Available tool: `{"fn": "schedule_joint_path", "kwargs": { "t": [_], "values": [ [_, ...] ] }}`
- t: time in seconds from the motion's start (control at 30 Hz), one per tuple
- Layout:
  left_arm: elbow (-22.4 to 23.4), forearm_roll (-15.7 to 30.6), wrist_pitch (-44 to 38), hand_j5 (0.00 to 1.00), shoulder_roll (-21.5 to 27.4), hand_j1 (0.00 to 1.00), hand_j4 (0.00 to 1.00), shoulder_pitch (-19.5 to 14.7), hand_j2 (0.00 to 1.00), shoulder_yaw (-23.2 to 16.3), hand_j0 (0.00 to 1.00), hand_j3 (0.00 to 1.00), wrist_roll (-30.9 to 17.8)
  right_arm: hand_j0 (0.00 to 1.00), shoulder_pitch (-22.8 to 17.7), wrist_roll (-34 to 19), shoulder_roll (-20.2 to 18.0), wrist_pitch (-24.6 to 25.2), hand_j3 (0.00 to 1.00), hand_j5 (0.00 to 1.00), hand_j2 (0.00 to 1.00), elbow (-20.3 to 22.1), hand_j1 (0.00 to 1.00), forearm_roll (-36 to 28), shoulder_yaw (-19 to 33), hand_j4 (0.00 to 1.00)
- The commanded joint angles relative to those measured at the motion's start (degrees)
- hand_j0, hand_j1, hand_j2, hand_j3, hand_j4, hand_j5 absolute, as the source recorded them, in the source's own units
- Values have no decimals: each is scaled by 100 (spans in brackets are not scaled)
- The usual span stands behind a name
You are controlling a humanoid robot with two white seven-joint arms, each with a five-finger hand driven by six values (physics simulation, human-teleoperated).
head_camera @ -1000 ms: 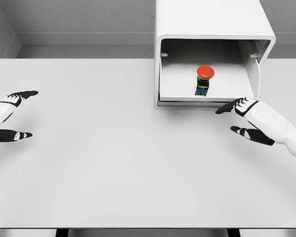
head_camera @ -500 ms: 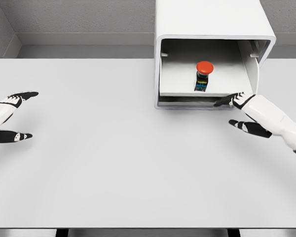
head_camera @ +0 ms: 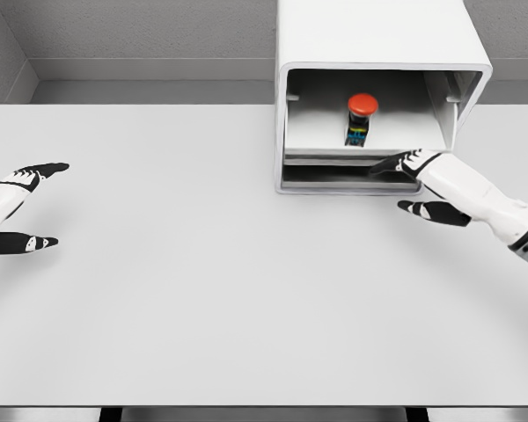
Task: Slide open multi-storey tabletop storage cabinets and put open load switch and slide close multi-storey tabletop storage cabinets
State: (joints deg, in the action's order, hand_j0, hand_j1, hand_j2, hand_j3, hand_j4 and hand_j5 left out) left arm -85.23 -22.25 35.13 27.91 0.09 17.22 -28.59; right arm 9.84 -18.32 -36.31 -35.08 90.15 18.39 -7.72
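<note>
Drawer (head_camera: 361, 149) with red switch (head_camera: 361, 117) has slid further into cabinet (head_camera: 378, 44), right hand (head_camera: 422, 180) fingers spread against it

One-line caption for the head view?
Right hand at the front of the cabinet drawer holding a red-capped switch.

A pale grey table (head_camera: 202, 290) stands against a speckled grey wall (head_camera: 141, 26) under even light.
</note>
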Motion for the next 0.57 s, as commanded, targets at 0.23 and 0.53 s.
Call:
{"fn": "schedule_joint_path", "kwargs": {
  "t": [0.23, 0.53],
  "values": [
    [-3, 46, -13, 100, 4, 100, 100, 0, 100, 1, 100, 100, 3, 82, -70, -58, -43, 8, 82, 82, 82, -50, 82, -72, -37, 82],
    [-3, 28, -13, 100, 4, 100, 100, 35, 100, -8, 100, 100, 12, 82, -597, -5, -544, 8, 82, 82, 82, 65, 82, -231, 675, 82]
  ]
}}
